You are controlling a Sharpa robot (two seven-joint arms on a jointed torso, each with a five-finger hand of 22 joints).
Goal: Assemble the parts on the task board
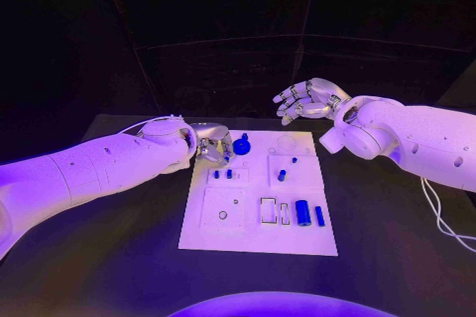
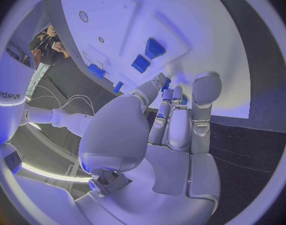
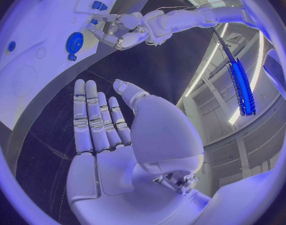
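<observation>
Left hand (image 1: 203, 144) rests at the task board (image 1: 260, 245) edge, fingers beside the blue gear (image 1: 241, 146); grip cannot be confirmed. Right hand (image 1: 309, 99) hovers empty, fingers apart. Risk: nudging the gear off its seat.

Parts (image 1: 303, 212) on task board (image 1: 253, 241), mid-table (image 1: 397, 262)

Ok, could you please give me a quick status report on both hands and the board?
Left hand at white task board edge beside blue gear-shaped part, grip unclear. Right hand open, raised. Nothing obstructing.
</observation>
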